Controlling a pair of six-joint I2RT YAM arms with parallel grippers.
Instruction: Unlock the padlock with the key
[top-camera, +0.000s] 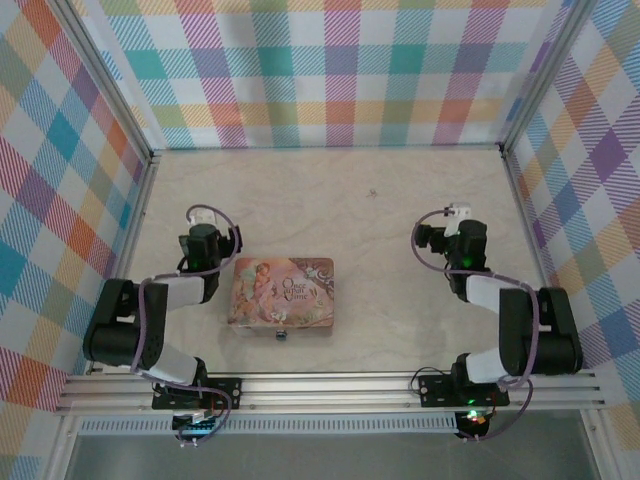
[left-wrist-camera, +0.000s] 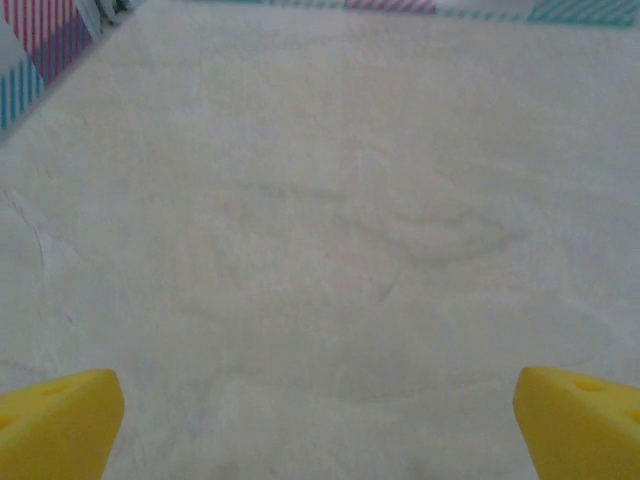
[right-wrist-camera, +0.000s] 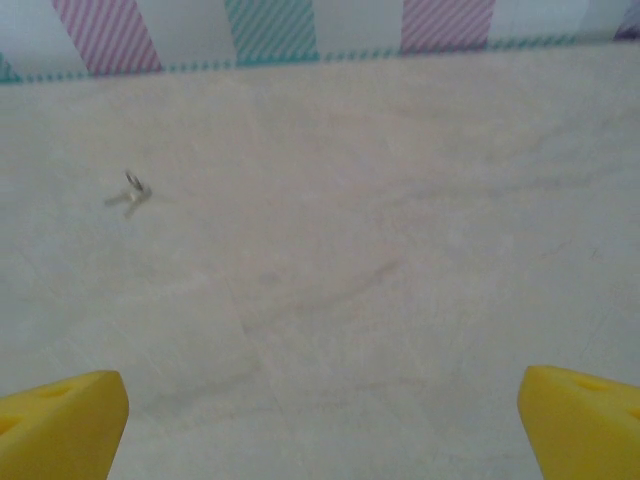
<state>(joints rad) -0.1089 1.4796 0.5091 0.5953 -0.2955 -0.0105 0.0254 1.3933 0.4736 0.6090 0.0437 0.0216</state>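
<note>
**Both grippers wide open, lock and key tiny and hard to see**

On your left, the left gripper stands wide open. Its two yellow fingertips poke in at the bottom corners of the left wrist view, cut off by the edge. Between them you see the pale marbled table.

From above, the flat pink metal tin with a picture on its lid lies just right of the left arm. The tiny dark-silver metal padlock sits at the middle of the tin's near edge, touching it. It is so small that you cannot tell if it is locked or hooked to the tin.

Further right and further back, well apart from the tin, the small silvery metal key lies alone on the table. From above it is a speck. In the right wrist view it is blurry: a little ring with thin bits sticking out.

On your right, the right gripper is also wide open and holds nothing. Its yellow fingertips are cut off the same way. The key lies far ahead of it, to the left.
</note>
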